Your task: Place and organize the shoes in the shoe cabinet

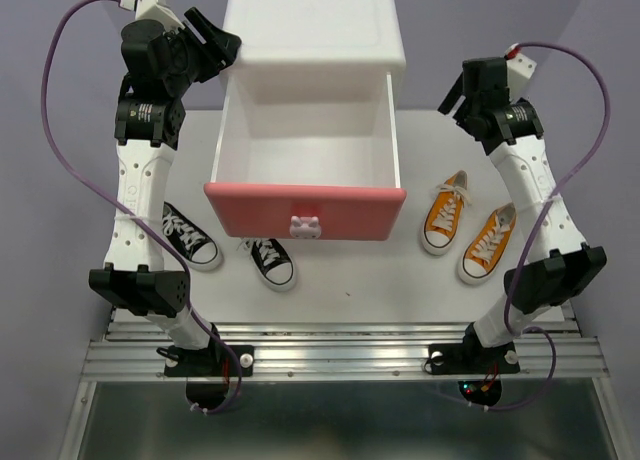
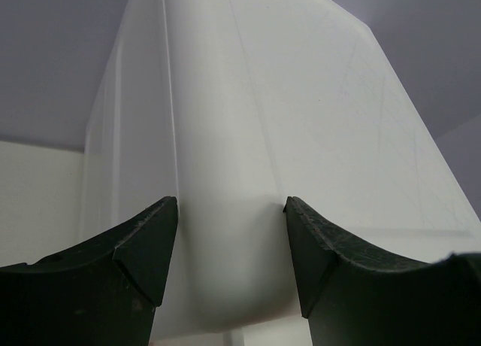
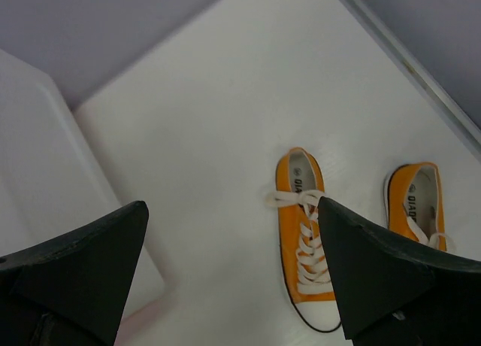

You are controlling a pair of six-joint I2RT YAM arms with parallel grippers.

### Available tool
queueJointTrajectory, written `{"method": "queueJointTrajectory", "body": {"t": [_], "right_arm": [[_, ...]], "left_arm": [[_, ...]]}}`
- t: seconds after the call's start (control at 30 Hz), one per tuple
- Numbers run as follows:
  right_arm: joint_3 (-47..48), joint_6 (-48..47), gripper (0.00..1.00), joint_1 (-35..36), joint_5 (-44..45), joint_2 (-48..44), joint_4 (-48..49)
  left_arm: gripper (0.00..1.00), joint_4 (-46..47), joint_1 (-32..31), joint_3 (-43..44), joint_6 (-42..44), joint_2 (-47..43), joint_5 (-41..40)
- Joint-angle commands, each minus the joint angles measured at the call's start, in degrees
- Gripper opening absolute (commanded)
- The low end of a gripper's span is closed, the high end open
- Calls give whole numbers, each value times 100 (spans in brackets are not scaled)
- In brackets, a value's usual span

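While poised at the upper left corner of the shoe cabinet (image 1: 315, 25), left gripper (image 1: 213, 40) parted part-way, clasping nothing. In its wrist view: rounded white corner of the shoe cabinet (image 2: 233, 135) filling the gap between the two dark fingers (image 2: 143, 248), corner edge running up the frame. Touching or just clear: cannot tell.

Right of the cabinet, about level with its front face: right gripper (image 1: 455, 98), high above the table (image 1: 350, 280), jaws spread wide, empty, touching nothing.

Dark pink drawer (image 1: 300, 212) standing open from the cabinet toward the arm bases, bunny knob (image 1: 304, 225) at the middle of its front.

Just right of the drawer front: inner orange sneaker (image 1: 446, 212) and outer orange sneaker (image 1: 487, 242), side by side, parallel, soles down. Long axes slanted, toes toward the arm bases and slightly toward the cabinet, heels away. Seen from the right wrist, inner orange sneaker (image 3: 303, 241) framed in the gap close to the right-hand finger (image 3: 376, 278), outer orange sneaker (image 3: 417, 203) partly hidden behind that finger, both well below the jaws.

On the cabinet's other side: left black sneaker (image 1: 188, 236) left of the drawer front, right black sneaker (image 1: 270, 261) just before it, left of the knob. Soles down, toes toward the arm bases and angled rightward. Both well apart from the left gripper.
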Motion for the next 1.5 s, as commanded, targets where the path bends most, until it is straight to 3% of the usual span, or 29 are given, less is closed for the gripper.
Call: {"method": "queueJointTrajectory", "body": {"t": [0.0, 0.27, 0.8, 1.1, 1.2, 1.27, 1.37, 1.47], "right_arm": [[-841, 144, 100, -283, -349, 105, -629], [-2144, -190, 100, -337, -692, 246, -322], [-3217, -84, 98, -548, -1131, 685, 468], [-3586, -146, 87, -705, -1333, 1063, 1215], [-3648, -137, 70, -706, -1342, 1195, 1391], [-3640, -102, 48, -706, -1299, 1204, 1427], [-3613, -137, 21, -706, -1202, 1064, 1471], [-3587, -207, 1, -706, -1140, 757, 1497]], "left_arm": [[68, -951, -68, -310, 284, 301, 56], [68, -872, -77, -494, 363, 266, 74], [68, -625, -164, -793, 442, 178, -49], [66, -476, -243, -899, 565, 265, 4], [64, -467, -243, -899, 565, 274, -101], [64, -467, -243, -882, 592, 274, -137], [64, -476, -243, -890, 601, 274, -155], [64, -467, -243, -881, 574, 266, -163]]}}
